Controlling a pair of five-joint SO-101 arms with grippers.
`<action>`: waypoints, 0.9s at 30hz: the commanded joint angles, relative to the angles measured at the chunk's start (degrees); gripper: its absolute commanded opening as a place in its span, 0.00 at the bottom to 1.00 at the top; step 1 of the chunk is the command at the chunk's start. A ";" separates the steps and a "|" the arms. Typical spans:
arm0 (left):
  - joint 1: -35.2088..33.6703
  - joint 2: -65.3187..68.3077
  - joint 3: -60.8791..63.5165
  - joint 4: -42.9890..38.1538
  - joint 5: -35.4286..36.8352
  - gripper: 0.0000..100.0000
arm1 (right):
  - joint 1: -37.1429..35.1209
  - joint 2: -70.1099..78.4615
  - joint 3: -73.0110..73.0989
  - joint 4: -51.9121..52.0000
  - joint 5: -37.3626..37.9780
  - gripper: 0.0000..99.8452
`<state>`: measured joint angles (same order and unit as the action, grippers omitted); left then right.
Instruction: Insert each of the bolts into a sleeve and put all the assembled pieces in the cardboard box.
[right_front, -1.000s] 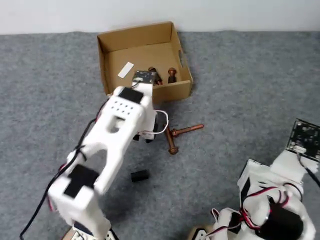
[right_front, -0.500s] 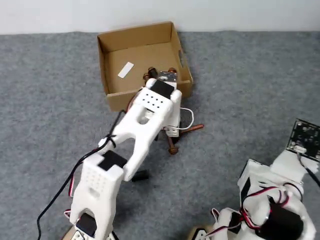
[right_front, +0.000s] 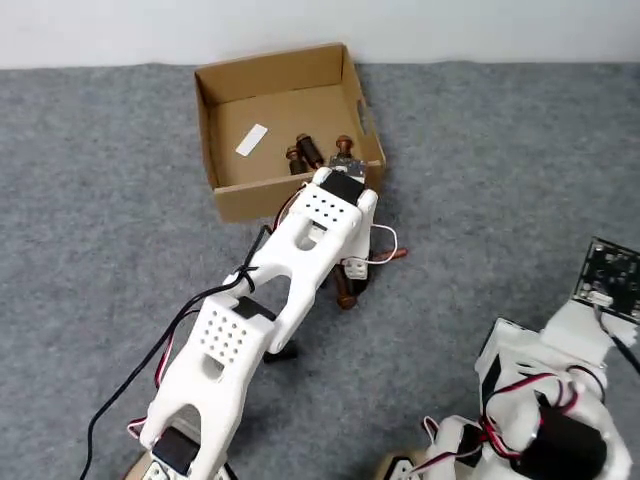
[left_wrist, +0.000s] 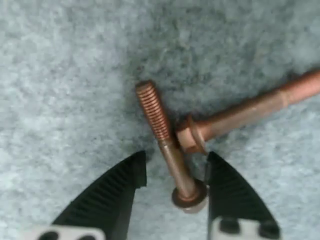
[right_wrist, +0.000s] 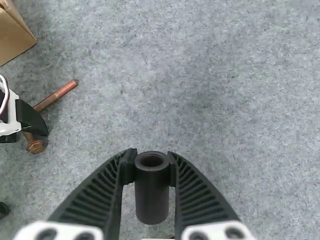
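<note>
- A grey, felt-like mat (right_front: 500, 170) covers the table top, its short nap mottled in lighter and darker grey.
- Beyond the mat's far edge runs a plain white band (right_front: 300, 30); whether it is a wall or a backing board cannot be told.
- The seam where the mat meets the white band is nearly straight and crosses the full width of the high view.
- Light falls soft and even on the mat, with faint, blurred-edged shadows lying close under whatever stands on it.
- Seen close in the wrist views, the mat's fibres look fuzzy and matted.
</note>
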<state>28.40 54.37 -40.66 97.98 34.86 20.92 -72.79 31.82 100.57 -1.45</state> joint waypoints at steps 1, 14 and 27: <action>-0.62 0.97 -1.36 1.23 1.14 0.04 | 0.40 -0.04 -0.44 1.71 -0.26 0.01; -3.60 -14.51 7.34 2.46 5.89 0.00 | 0.31 -0.04 -0.44 1.54 -0.26 0.01; -19.78 -28.31 19.65 2.37 35.69 0.00 | 0.22 -0.04 -0.44 1.36 -0.26 0.01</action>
<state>12.75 30.73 -20.79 98.77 62.64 20.92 -72.79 31.82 100.57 -1.45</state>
